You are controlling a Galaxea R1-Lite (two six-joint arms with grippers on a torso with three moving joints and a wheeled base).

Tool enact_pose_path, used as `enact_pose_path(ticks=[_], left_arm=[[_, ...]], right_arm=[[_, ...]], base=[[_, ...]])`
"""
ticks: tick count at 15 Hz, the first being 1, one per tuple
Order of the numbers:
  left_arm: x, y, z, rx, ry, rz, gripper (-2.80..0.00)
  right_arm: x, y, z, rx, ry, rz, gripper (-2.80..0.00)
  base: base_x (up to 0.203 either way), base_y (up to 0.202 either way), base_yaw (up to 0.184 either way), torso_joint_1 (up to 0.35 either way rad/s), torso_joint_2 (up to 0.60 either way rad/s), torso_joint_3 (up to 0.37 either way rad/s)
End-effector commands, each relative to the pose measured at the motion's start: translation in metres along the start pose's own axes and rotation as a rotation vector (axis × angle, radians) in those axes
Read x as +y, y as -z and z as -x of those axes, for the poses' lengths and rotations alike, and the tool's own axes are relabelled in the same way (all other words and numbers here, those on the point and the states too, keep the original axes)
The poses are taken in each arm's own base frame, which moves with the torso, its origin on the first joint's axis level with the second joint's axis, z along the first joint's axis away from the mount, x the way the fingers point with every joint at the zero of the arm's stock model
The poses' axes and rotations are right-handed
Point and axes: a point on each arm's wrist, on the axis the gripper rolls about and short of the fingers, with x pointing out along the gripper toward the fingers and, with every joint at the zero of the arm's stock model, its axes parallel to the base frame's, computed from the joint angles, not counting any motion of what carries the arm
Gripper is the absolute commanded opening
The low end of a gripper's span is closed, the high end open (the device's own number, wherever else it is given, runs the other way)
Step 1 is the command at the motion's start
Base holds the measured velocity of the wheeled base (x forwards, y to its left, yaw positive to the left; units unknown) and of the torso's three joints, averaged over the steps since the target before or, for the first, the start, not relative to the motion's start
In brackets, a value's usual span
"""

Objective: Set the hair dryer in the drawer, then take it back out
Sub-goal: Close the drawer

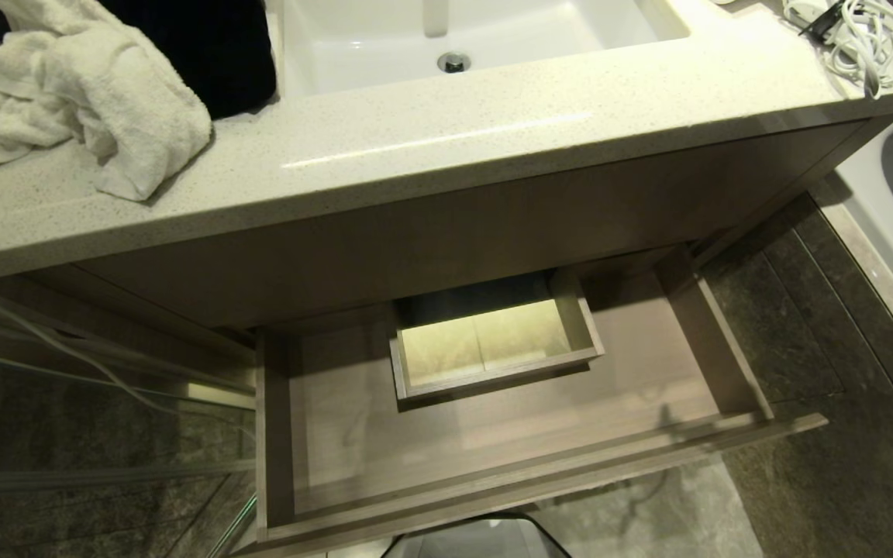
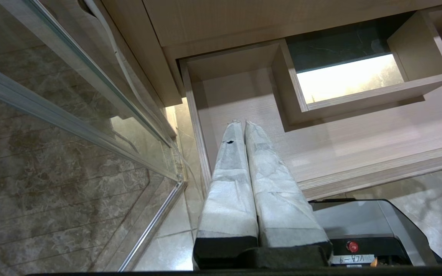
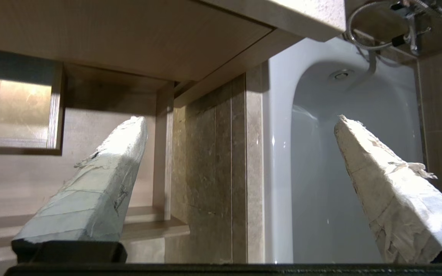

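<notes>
The drawer is standing pulled out and holding nothing. The hair dryer's cord is lying on the worktop. The right tool is spread wide, the left tool is clenched.

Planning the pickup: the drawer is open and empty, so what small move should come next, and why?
Probably lift the open right gripper up toward the right end of the counter: the hair dryer lies there with its cord, the drawer holds nothing, and the gripper hangs low beside the bathtub.
</notes>
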Motion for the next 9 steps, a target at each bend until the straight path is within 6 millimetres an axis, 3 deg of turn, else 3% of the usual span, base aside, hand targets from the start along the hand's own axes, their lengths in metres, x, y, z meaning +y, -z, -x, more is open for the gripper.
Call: enact_pose_path(ticks=[1,9], left_arm=[[0.0000,0.0004,-0.0001,0.001,0.000,0.000,-2.80],[0.0000,0.0004,-0.0001,0.001,0.000,0.000,-2.80]], right_arm=[[0.0009,0.0012,0.0004,-0.004,0.002,-0.002,0.00],[0.0009,0.0005,0.0033,-0.021,0.002,0.022,0.00]], base=[[0.000,0.000,0.000,0.000,0.00,0.000],[0.000,0.000,0.000,0.000,0.00,0.000]])
